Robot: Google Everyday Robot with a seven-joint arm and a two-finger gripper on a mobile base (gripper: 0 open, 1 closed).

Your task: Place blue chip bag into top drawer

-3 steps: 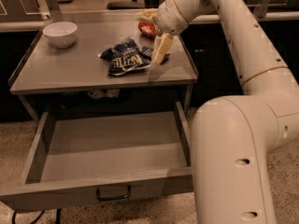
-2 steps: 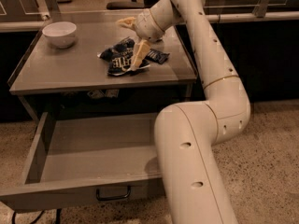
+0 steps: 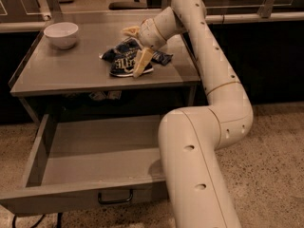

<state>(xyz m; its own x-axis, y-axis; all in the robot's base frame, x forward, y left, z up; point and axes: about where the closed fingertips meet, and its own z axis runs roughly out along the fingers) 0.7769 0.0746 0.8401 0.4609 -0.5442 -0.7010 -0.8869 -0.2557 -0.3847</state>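
Our cream two-finger gripper (image 3: 136, 46), fingers spread apart, is poised over the crumpled dark blue foil chip bag (image 3: 121, 63), which looks light, soft and slippery, so we'd pinch its bunched middle.

This looks like an office or lab test area, not a home. A plain grey metal table (image 3: 71, 75) with 1 wide, shallow grey metal top drawer (image 3: 95, 160) pulled open stands on a speckled beige hard floor (image 3: 275, 165). Behind it are dark panels (image 3: 266, 61), pale metal rails (image 3: 247, 18) and a dark rolling-chair base (image 3: 130, 4). The cream robot arm's gripper (image 3: 137, 46) hangs over the tabletop, its 2 fingers spread above the crumpled dark blue chip bag (image 3: 124, 61).
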